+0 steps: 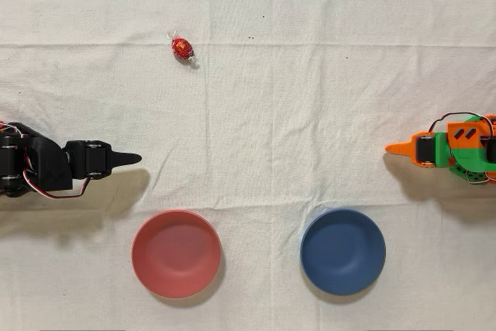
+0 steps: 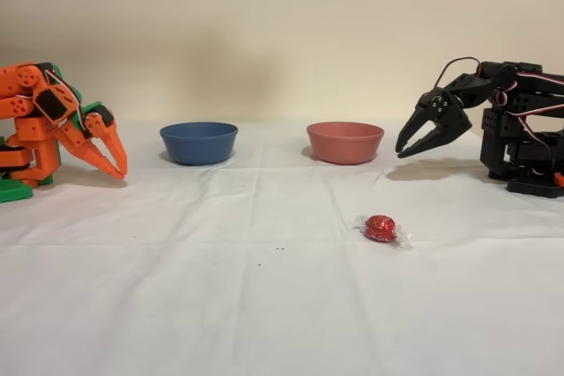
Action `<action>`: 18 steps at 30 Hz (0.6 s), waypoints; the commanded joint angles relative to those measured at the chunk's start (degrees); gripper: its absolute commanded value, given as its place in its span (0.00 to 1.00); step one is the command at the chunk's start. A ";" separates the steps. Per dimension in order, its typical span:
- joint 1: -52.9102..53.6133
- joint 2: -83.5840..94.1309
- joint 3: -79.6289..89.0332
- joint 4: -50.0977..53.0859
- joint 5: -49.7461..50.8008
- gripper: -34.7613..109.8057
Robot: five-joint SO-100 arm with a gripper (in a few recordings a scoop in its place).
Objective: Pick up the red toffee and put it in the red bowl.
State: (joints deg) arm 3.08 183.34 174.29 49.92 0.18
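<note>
Black arm: it sits folded at the left edge of the table in the overhead view, with its gripper pointing toward the middle of the cloth. In the fixed view the gripper hangs above the cloth near the red bowl, its two fingers slightly apart and holding nothing.
Red toffee: the red toffee lies on the bare cloth toward the far edge in the overhead view, left of centre. It is well apart from the gripper and from both bowls. In the fixed view the red toffee is nearest the camera, in front of the red bowl.
Handling: I judge it very light, and firm under a slippery foil skin. The clear twisted ends look flimsy and would likely slide or tear.
Where to grip: across the round red middle, with the fingers closing on either side, not on the wrapper tails.
Red bowl: the red bowl stands near the near edge, empty and upright.
Blue bowl: the blue bowl stands to its right, well apart.
Orange arm: idle at the right edge.
Writing: none can be read on the foil, the bowls or the arms.
</note>
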 commanded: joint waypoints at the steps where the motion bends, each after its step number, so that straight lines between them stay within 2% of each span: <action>1: 0.79 0.97 1.23 0.79 -1.49 0.24; 18: 0.88 0.97 1.23 -0.62 -2.64 0.24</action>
State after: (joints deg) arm 3.08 183.34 174.29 49.83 -1.67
